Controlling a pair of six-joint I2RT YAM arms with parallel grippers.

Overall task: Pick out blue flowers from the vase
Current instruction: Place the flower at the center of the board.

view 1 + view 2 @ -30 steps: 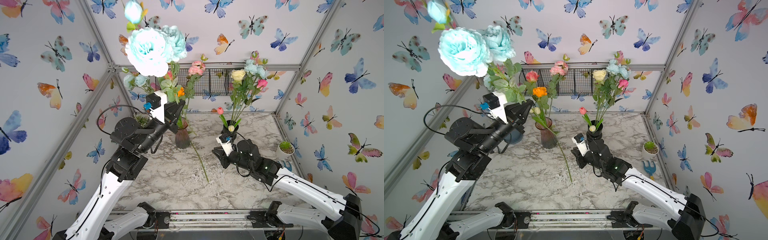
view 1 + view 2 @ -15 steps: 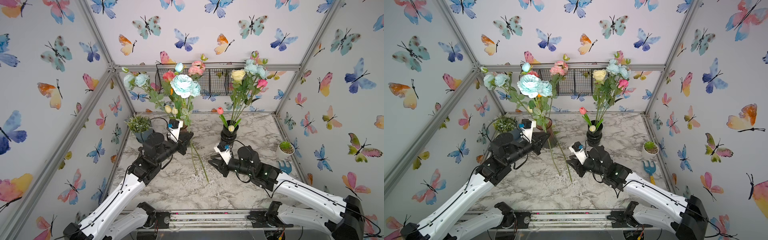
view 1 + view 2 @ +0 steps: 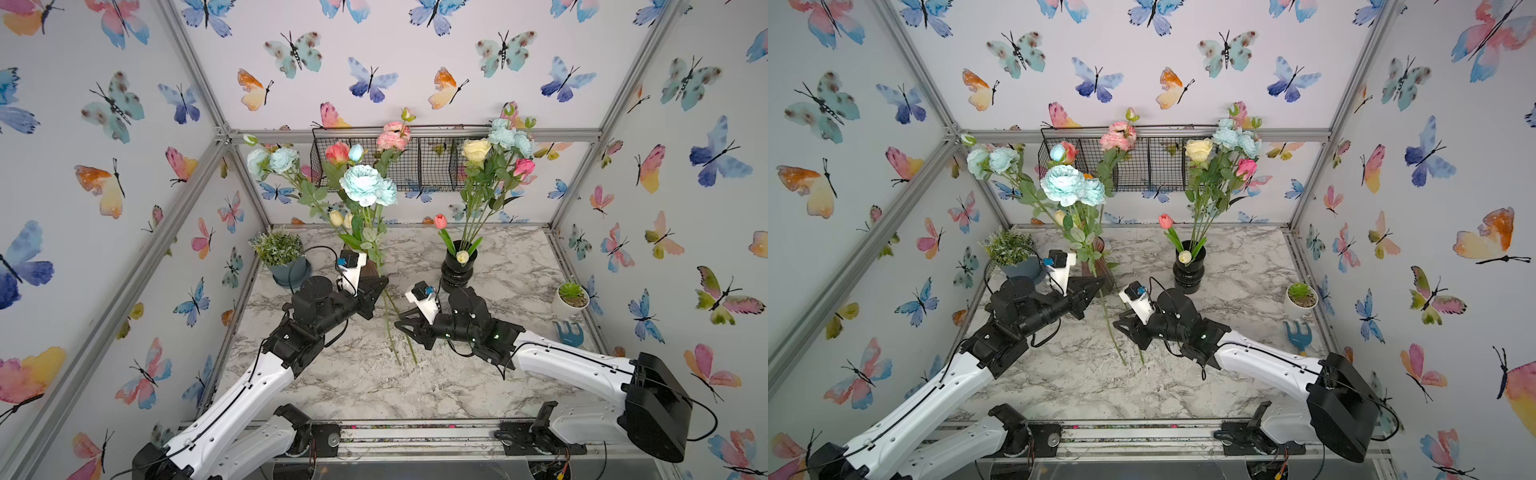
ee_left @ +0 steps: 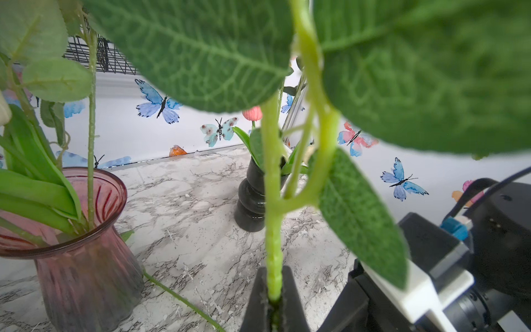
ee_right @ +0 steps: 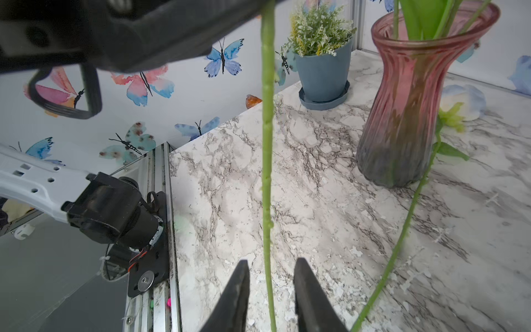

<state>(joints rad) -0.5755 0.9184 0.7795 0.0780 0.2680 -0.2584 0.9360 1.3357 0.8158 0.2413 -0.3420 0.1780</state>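
Observation:
My left gripper (image 4: 274, 290) is shut on the green stem (image 4: 273, 230) of a blue flower, whose large aqua bloom (image 3: 365, 185) stands upright above it in both top views. The stem's lower end hangs down to the marble. My right gripper (image 5: 270, 264) is open, its jaws on either side of that lower stem (image 5: 267, 172) without touching it. A pale blue-tinged rose (image 5: 462, 100) lies on the table behind the pink glass vase (image 5: 408, 100), its stem (image 5: 402, 230) trailing forward. More blue blooms (image 3: 272, 160) rise from the pink vase, others (image 3: 509, 137) from the black vase (image 3: 457, 270).
A blue pot with a leafy plant (image 3: 282, 257) stands at the back left. At the right edge sit a small white pot with a succulent (image 3: 571, 297) and a blue toy rake (image 3: 567, 332). A wire basket (image 3: 415, 162) hangs on the back wall.
My left arm has come down from high up, bringing the blue flower low over the table. My right gripper has opened a little and moved left around the stem's lower part.

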